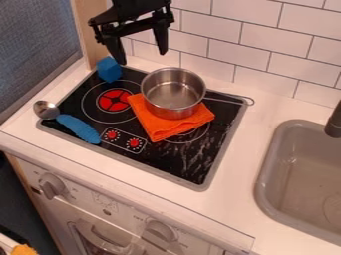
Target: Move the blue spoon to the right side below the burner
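"So where does the blue-handled spoon (80,128) lie?"

"At the left front of the cooktop (206,169), slanting. Its metal bowl (45,109) is out past the left edge, and the ridged handle runs in over the black glass toward the control knobs (134,143). That puts the thick part within easy grasp, I'd say."

"And just behind it?"

"The red-centred burner (114,100), with a blue block (108,69) beyond, near the back corner."

"Why is the pot (173,92) sitting on an orange cloth (176,127)?"

"Perhaps the cloth serves as a pad. It lies under the pot and partly covers the right burner (192,135). The pot stands upright, its thin handle (230,95) pointing right, off the cooktop."

"Anything in the pot?"

"Nothing that I can see, only bare metal inside. Farther right, the grey sink (293,174) is set into the counter (233,199), with part of a dark faucet (335,122) over its edge."

"What about the gripper (142,56)?"

"It hangs at the back, above the block and pot, fingers (161,41) spread and pinching nothing."

"Then the job is all ahead?"

"By my reading, yes. It should close on the blue handle, lift, and pass in front of the cloth to the right front. Dragging low could snag the knobs or ruck the cloth."
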Motion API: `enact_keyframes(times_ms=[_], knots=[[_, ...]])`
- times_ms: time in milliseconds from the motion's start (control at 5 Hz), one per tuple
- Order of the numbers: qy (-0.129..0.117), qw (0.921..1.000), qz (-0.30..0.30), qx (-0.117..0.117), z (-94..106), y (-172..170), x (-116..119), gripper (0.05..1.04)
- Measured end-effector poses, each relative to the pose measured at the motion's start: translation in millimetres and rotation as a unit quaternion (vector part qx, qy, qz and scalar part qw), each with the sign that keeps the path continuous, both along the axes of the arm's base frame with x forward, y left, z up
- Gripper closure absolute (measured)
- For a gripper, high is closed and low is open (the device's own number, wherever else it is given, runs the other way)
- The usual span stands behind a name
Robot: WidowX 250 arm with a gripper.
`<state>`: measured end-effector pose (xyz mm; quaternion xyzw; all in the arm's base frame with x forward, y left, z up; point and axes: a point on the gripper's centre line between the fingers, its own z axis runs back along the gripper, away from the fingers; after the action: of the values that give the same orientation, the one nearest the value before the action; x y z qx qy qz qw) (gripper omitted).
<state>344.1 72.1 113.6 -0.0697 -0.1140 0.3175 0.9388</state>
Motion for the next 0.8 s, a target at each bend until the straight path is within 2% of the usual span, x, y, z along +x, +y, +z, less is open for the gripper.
enact_keyframes(times_ms=[200, 400, 600, 800], knots=[[0.018, 0.9998, 0.007, -0.004, -10.5, 0.6, -2.5, 0.082], [0.038, 0.9974, 0.062, -0.006, -10.8, 5.7, -8.7, 0.082], [0.026, 0.9892, 0.144, -0.011, 8.5, 32.7, -21.2, 0.082], [0.024, 0.9820, 0.187, -0.011, 12.2, 43.2, -26.6, 0.082]])
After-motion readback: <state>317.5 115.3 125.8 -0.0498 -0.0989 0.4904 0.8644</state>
